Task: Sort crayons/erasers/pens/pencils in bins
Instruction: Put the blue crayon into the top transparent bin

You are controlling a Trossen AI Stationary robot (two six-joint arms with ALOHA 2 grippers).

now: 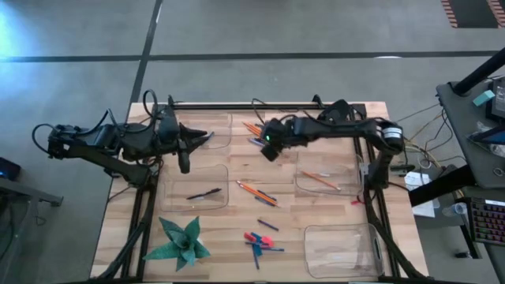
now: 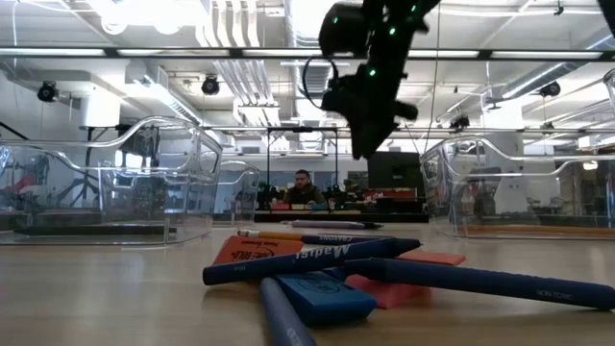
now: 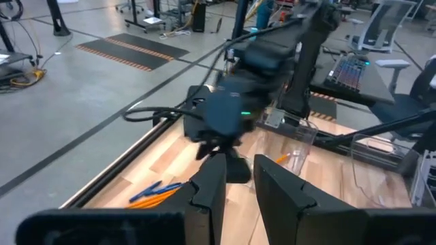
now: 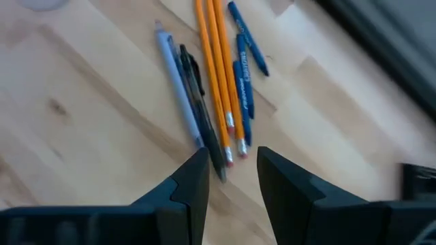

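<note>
Near heap: in the low view, blue crayons point(image 2: 312, 259) lie crossed over a blue eraser point(image 2: 327, 298) and pink-red erasers point(image 2: 399, 288); in the high view the heap sits at the table's near middle.
Writing: one blue crayon's wrapper shows white lettering, too blurred to read surely; the orange-red block behind it carries print too small to make out.
Green paper plant point(image 1: 180, 241): near left corner of the table point(image 1: 126, 217), well apart from the heap.
Bins: four clear trays; the near right bin point(image 1: 343, 251) seems to hold nothing, the middle left bin point(image 1: 195, 188) holds a dark pen point(image 1: 203, 193) lying slantwise, the middle right bin point(image 1: 327, 175) holds one orange pencil point(image 1: 319, 180) on a diagonal, and the far left bin point(image 1: 213, 130) sits under the left arm.
Middle pencils point(image 1: 256, 192): two orange sticks side by side on bare wood between the middle bins, long axis slanting from far-left to near-right.
Far cluster: seen from the right wrist, three orange pencils point(image 4: 219, 75) lie parallel, eraser ends toward the fingers, flanked by a grey pen point(image 4: 178, 82), a black pen point(image 4: 201, 109) and blue crayons point(image 4: 242, 75).
Right gripper point(image 1: 271, 148): hangs above that cluster, fingers apart, clamped on nothing.
Left gripper point(image 1: 184, 162): over the far left bin, fingers narrowly apart with nothing between them.
Background: a person sits beyond the table's far edge in the low view.
</note>
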